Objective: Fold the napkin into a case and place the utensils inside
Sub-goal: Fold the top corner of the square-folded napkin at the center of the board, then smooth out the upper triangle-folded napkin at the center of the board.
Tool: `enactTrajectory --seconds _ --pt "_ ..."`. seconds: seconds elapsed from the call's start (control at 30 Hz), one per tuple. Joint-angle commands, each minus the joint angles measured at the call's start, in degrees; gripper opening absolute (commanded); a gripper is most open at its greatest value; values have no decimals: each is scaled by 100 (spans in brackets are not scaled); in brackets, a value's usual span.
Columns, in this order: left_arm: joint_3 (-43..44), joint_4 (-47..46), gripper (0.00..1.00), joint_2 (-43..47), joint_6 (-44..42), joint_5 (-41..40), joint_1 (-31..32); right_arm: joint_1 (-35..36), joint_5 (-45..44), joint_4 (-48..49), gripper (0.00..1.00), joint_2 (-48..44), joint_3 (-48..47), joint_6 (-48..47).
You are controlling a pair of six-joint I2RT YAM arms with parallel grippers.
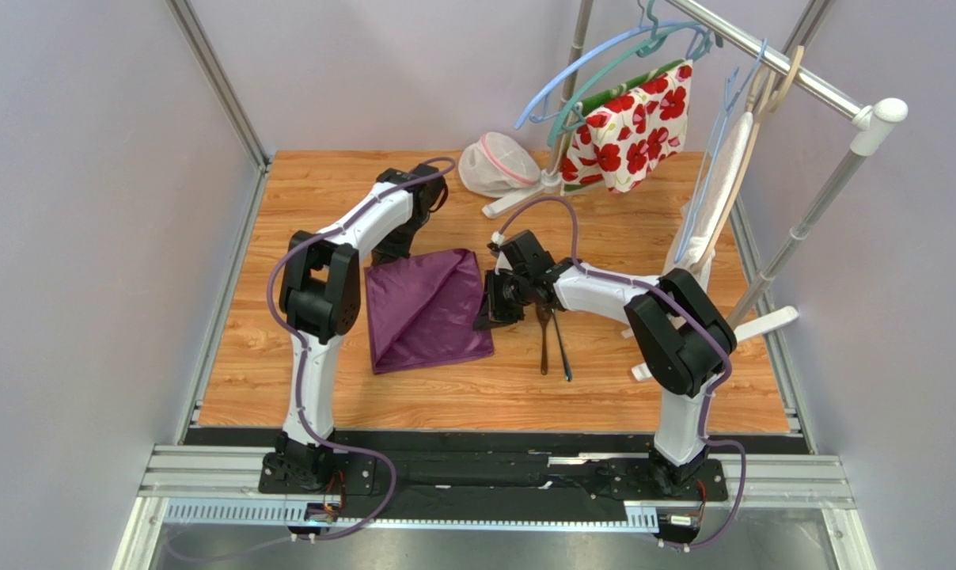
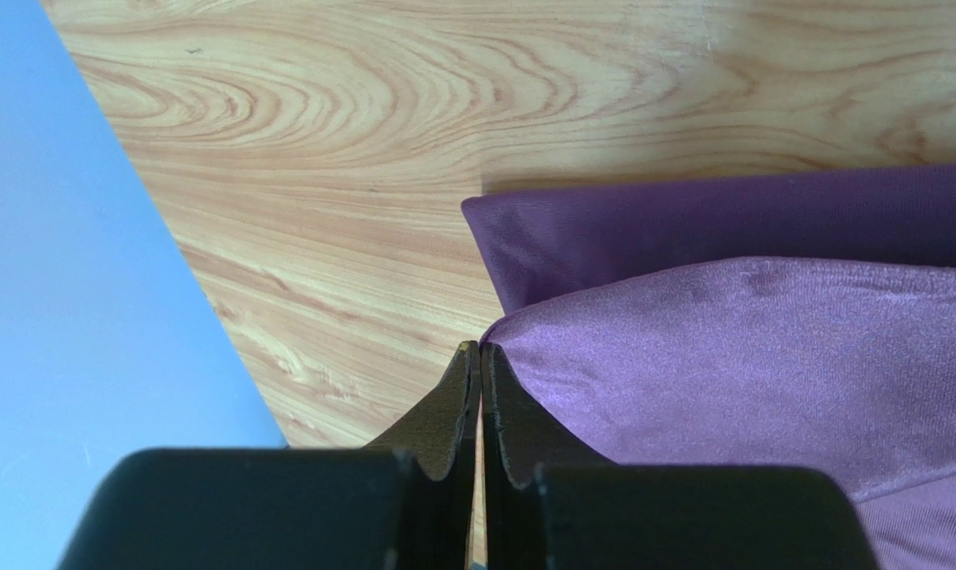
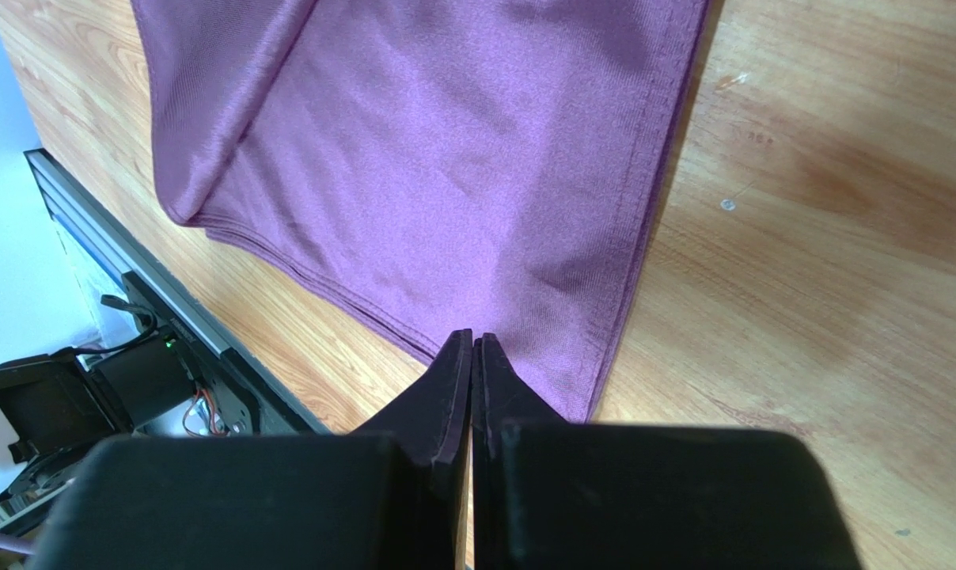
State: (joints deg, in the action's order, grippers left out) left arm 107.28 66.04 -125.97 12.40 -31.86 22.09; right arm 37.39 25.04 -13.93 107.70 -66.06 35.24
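The dark purple napkin [image 1: 429,311] lies on the wooden table between the arms, one layer folded over on a diagonal. My left gripper [image 1: 390,247] is at its far left corner. In the left wrist view its fingers [image 2: 480,347] are shut with the tips right at the puffed corner of the upper layer [image 2: 744,356], which looks pinched there. My right gripper [image 1: 495,311] is at the napkin's right edge. In the right wrist view it is shut [image 3: 471,339] and empty, just over the near corner of the cloth [image 3: 447,154]. The two dark utensils [image 1: 551,339] lie side by side to the right of the napkin.
A clothes rail [image 1: 804,71] with hangers stands at the back right, and a white cloth with red flowers [image 1: 628,128] hangs from it. A white mesh pouch [image 1: 498,164] lies at the back. The metal rail [image 3: 150,309] runs along the table's near edge.
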Motion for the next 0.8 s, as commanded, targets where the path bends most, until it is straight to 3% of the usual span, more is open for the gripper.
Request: enactTrajectory --seconds 0.0,0.03,0.1,0.2,0.3,0.37,0.43,0.5,0.57,0.63,0.77 --pt "319 49 10 29 -28 -329 -29 32 1 84 0 84 -214 -79" --pt "354 41 21 72 51 -408 -29 32 1 84 0 119 -240 -97" --pt "459 128 30 300 209 -645 -29 23 -86 66 0 163 -389 -193" --pt "443 295 37 792 490 -761 -29 -12 -271 -100 3 304 -870 -333" --pt "57 366 37 1477 640 -463 -29 -117 -315 -355 8 523 -1285 -466" --pt "-625 165 33 2134 754 335 -29 -187 -289 -382 11 646 -1628 -457" --pt "-1251 -308 21 2584 921 1586 -29 -232 -280 -417 16 769 -2022 -483" --pt "-2086 -565 12 3086 1297 2251 -29 -258 -228 -513 19 1032 -2348 -475" --pt "-2927 -1214 8 3411 1492 3454 -29 -258 -96 -549 21 1235 -2751 -475" --pt "-3352 -1741 6 3544 1730 4114 -29 -258 -34 -558 22 1490 -2955 -448" --pt "-3986 -2051 4 3641 1845 4311 -29 -293 80 -549 22 1859 -3412 -396"
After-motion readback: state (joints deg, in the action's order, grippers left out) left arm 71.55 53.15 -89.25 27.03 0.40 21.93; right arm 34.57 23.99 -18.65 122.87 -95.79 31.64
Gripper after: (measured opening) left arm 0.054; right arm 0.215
